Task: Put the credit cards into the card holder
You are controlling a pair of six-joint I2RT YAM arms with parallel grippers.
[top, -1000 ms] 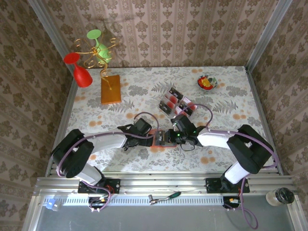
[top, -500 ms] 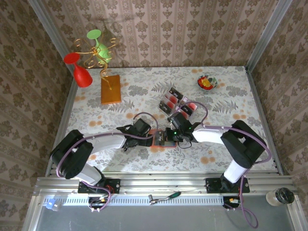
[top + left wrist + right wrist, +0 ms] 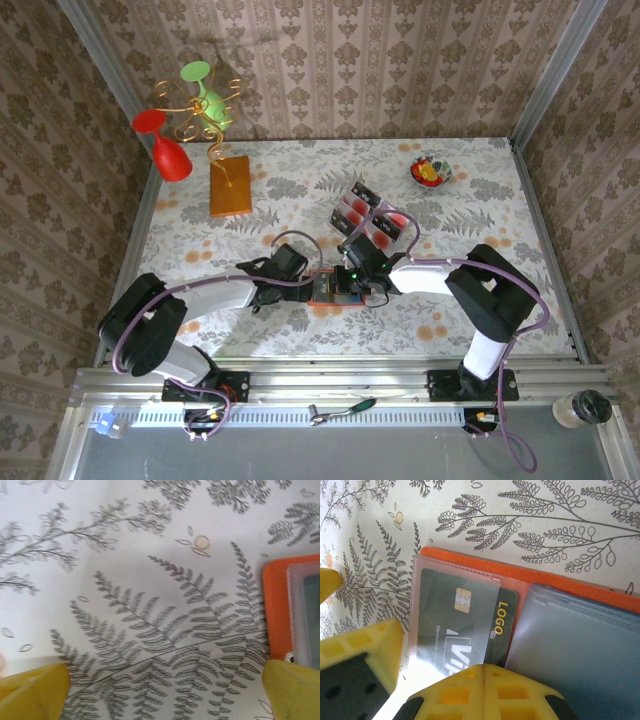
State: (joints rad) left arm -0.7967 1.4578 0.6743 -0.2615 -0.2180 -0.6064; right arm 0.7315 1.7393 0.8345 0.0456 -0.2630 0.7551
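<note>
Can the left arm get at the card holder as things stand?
Probably yes: the left gripper is open, with the card holder lying right beside one of its fingers. The right gripper, shut over the holder, crowds it from the other side.

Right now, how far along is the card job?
Done: no card visibly seated yet. In hand: one dark card sits partway under the clear sleeve of the holder, shut right fingers at its near edge; open left fingers wait beside it. Left: push it home, then the fanned cards further back.
</note>
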